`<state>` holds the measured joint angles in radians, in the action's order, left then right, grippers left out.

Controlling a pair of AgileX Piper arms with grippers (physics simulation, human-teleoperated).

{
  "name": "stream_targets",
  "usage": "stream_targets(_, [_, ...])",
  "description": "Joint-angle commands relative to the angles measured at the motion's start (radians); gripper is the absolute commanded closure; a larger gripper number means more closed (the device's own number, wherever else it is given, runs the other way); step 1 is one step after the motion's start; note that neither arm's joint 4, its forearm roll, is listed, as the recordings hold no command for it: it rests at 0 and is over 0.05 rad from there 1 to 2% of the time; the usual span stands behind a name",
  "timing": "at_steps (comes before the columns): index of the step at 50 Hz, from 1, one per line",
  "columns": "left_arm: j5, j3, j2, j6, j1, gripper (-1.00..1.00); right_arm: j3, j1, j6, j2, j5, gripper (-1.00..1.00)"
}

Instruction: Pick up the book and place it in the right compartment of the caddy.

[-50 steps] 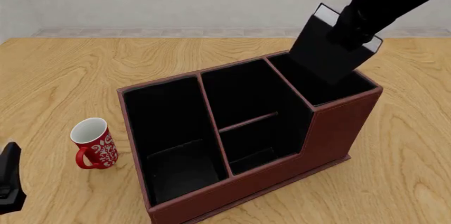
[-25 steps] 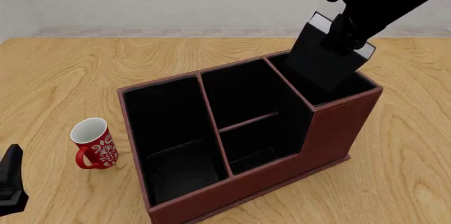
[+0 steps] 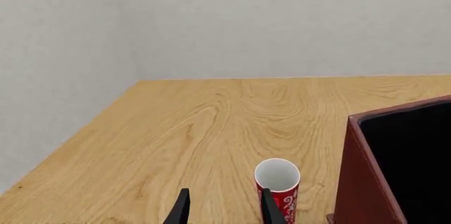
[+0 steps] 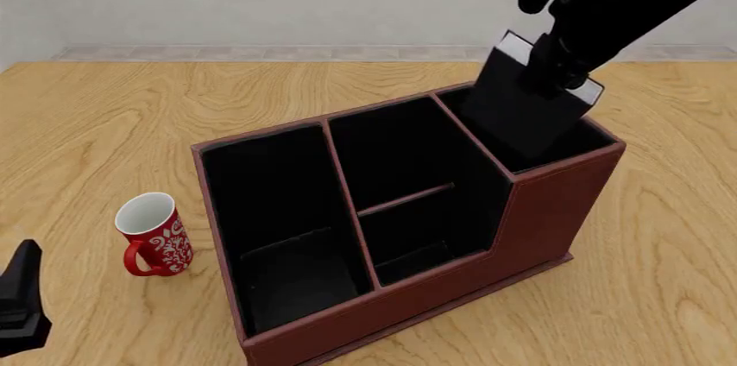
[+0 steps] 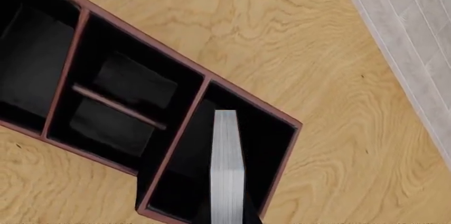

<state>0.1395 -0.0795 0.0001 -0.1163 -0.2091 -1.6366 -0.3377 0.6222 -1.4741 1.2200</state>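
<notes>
The black book [image 4: 520,105] with white page edges [image 5: 227,171] hangs tilted in my right gripper [image 4: 555,62]. The gripper is shut on its upper end. The book's lower end is inside the right compartment [image 4: 579,137] of the reddish-brown caddy [image 4: 553,206]. In the right wrist view the book stands over that square end section [image 5: 266,139], next to the caddy's dividing wall [image 5: 176,139]. My left gripper [image 4: 17,306] is open and empty at the near left; its fingertips [image 3: 183,205] show apart.
A red mug [image 4: 154,235] with a white pattern stands upright left of the caddy, and in the left wrist view [image 3: 277,184] it is just beyond my left gripper. The caddy's wide left section [image 4: 282,228] and shelf-divided middle section [image 4: 409,202] hold nothing.
My right gripper has moved down and to the left with the book, sinking it deeper into the right compartment. My left gripper has dropped slightly lower.
</notes>
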Motion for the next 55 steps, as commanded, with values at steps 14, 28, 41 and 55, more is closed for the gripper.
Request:
stream_targets(14, [0.002, 0.000, 0.000, -0.003, -0.011, -1.00, 0.006, -0.010, -0.048, -0.018, 0.000, 1.00])
stream_targets(28, [0.011, -0.010, 0.000, -0.006, -0.011, -1.00, 0.011, -0.013, -0.064, -0.026, 0.000, 1.00])
stream_targets(41, [0.010, -0.007, 0.000, -0.006, -0.012, -1.00, 0.022, -0.011, -0.079, -0.026, 0.000, 1.00])
stream_targets(55, [0.006, -0.002, 0.000, -0.007, -0.015, -1.00, 0.039, 0.005, -0.083, -0.031, 0.000, 1.00])
